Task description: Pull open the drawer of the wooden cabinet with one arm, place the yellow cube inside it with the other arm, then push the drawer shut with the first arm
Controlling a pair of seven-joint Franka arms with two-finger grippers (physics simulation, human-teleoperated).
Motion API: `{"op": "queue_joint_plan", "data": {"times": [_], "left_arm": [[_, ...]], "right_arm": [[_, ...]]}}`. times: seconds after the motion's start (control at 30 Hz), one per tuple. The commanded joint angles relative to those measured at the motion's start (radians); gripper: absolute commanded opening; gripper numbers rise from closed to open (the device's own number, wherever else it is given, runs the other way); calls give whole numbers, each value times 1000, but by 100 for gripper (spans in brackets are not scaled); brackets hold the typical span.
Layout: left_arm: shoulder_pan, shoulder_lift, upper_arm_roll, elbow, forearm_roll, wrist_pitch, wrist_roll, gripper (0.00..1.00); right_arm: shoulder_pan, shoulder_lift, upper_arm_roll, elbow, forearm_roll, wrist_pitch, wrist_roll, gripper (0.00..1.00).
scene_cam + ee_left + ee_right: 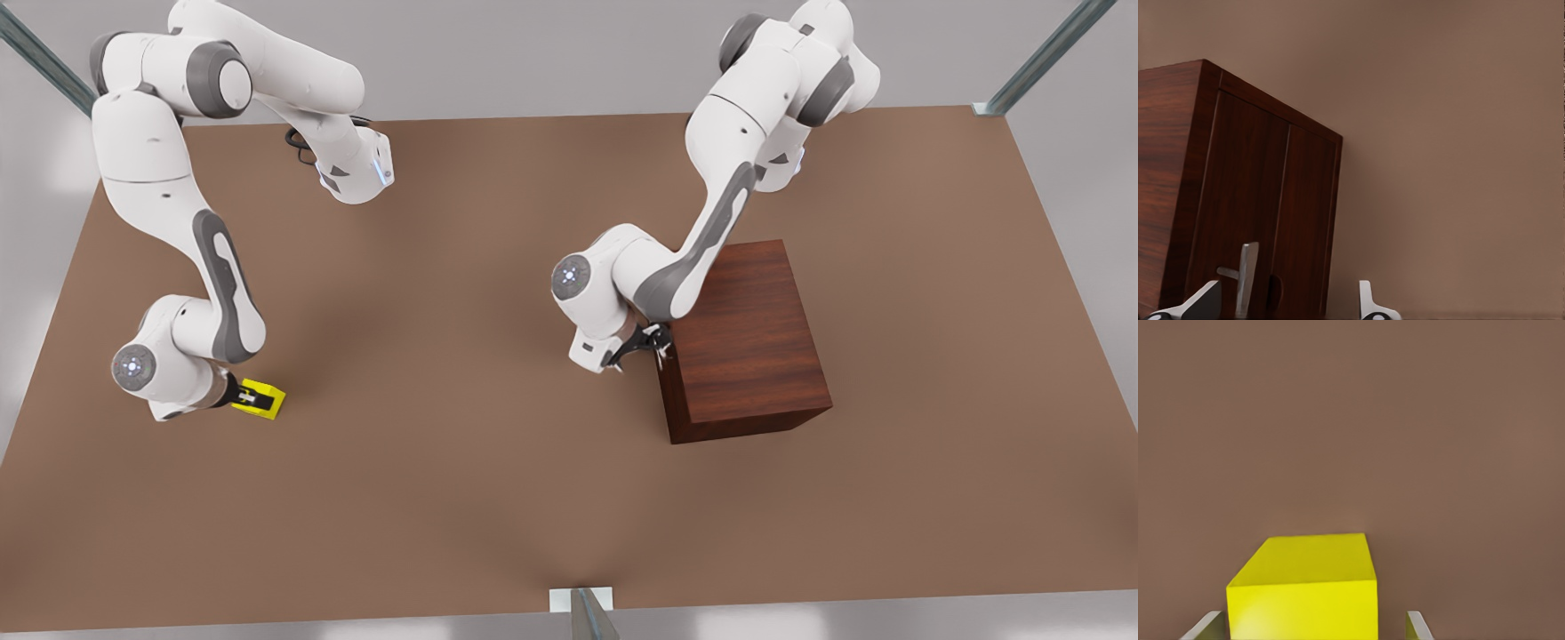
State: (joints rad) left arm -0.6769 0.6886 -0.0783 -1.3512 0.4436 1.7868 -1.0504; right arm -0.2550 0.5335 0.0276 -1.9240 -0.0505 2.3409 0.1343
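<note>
Item 1, the wooden cabinet [751, 342]: a boxy dark reddish-brown piece with streaky grain and a plain flat top, stood on the brown table [498, 480] toward the front view's right.

Item 2, the drawer [1265, 220]: seen in the left wrist view as a panelled front set flush in the cabinet face, so it is judged shut. A slim silver handle [1245, 277] is fixed on that front.

Item 3, the yellow cube [260, 398]: a small bright yellow block resting on the table at the front view's left, well apart from the cabinet.

Item 4, the left gripper [642, 348]: carried by the arm on the front view's right and held at the cabinet's front face, just beside its edge. In the left wrist view its fingers [1201, 303] are spread, with the handle standing between them; whether a finger is touching the handle cannot be told.

Item 5, the right gripper [252, 397]: carried by the arm on the front view's left and lowered over the cube. In the right wrist view the cube [1305, 587] is seen between 2 parted fingertips [1417, 625]; one lies close against a side, while a clear gap is left at the other, so the cube is straddled and not clamped.
</note>
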Motion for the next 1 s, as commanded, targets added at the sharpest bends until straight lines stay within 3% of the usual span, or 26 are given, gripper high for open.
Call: {"op": "queue_joint_plan", "data": {"times": [0.0,0.43,0.6,0.97], "left_arm": [[-4,-1,0,-5,3,-3,-175,100],[-13,-1,-1,-31,3,13,-183,100],[-12,11,0,-29,4,31,-180,100],[-35,20,-8,-13,-6,82,-180,100]], "right_arm": [[0,8,0,0,1,35,19,100],[0,39,0,-24,0,86,21,100],[-1,37,-2,-23,0,84,21,81],[6,-30,-3,-18,3,34,21,76]]}}
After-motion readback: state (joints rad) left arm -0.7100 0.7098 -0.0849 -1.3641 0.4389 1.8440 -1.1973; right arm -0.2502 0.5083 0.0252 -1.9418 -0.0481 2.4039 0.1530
